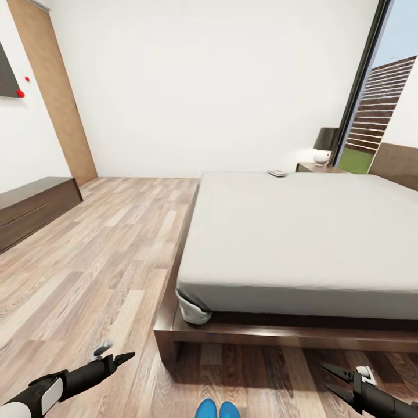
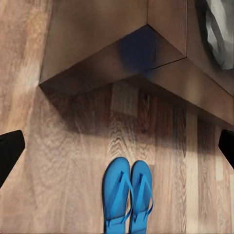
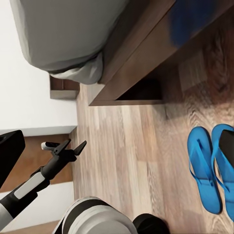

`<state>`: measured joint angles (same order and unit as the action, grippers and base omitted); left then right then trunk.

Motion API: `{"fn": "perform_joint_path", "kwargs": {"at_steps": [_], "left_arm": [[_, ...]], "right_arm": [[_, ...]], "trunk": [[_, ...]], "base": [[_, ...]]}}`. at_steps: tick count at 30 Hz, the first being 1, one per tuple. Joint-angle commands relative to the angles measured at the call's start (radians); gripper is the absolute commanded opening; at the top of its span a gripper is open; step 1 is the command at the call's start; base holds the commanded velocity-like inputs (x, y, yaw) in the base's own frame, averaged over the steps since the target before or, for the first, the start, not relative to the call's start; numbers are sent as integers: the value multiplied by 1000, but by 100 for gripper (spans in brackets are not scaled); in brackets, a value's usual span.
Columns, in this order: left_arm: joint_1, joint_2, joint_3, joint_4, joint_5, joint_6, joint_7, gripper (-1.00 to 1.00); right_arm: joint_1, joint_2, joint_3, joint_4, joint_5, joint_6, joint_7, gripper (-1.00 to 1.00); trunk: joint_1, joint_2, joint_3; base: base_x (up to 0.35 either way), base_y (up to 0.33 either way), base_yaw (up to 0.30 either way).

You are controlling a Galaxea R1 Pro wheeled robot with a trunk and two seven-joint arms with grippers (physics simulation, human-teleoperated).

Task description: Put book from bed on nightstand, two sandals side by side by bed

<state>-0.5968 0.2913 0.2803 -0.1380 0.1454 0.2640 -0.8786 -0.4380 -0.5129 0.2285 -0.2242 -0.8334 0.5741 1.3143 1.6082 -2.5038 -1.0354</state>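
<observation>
Sandals: two blue flip-flops (image 1: 217, 409) at 6 o'clock in head view, on the wood floor (image 1: 104, 261) just off the foot corner of the bed frame. Left wrist view shows the pair (image 2: 127, 197) side by side, edges touching, toes toward the frame. Right wrist view has them (image 3: 212, 170) parallel too, one partly behind a dark finger.
Left gripper: (image 1: 110, 355) at 7 o'clock, high over the floor, fingers spread, nothing between them. Also seen from the right wrist camera (image 3: 68, 148), tips apart.
Right gripper: (image 1: 337, 380) at 5 o'clock, fingers spread, nothing held.
Bed: grey mattress (image 1: 302, 232) on a dark wood frame (image 1: 174, 331), from centre to 3 o'clock. Sheet bunched at the near corner (image 1: 194, 310).
Book: small flat item (image 1: 277, 172) at the far mattress edge, about 1 o'clock; cover too small to read.
Nightstand: dark cabinet (image 1: 316, 168) at 2 o'clock beyond the bed, lamp (image 1: 325, 145) on top.
Other: low dark cabinet (image 1: 35, 206) at 9 o'clock by the wall; window (image 1: 377, 104) at 2 o'clock.
</observation>
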Motion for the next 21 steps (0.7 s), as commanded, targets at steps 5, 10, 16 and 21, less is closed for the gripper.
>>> {"fn": "perform_joint_path", "kwargs": {"at_steps": [5, 10, 16, 21], "left_arm": [[-1, 0, -3, 0, 11, 11, -2, 100], [0, 0, -3, 0, 11, 11, -2, 100], [0, 0, -3, 0, 11, 11, -2, 100], [0, 0, -3, 1, 11, 11, -3, 100]], "right_arm": [[-1, -1, 10, 0, -10, 9, 2, 100], [-1, -1, 9, 0, -10, 9, 2, 100], [-1, -1, 9, 0, -10, 9, 2, 100], [-1, -1, 9, 0, -10, 10, 2, 100]], "trunk": [[0, 0, -1], [0, 0, -1], [0, 0, -1], [0, 0, -1]], "base": [[82, 152, 0], [76, 156, 0], [61, 163, 0], [19, 165, 0]]}}
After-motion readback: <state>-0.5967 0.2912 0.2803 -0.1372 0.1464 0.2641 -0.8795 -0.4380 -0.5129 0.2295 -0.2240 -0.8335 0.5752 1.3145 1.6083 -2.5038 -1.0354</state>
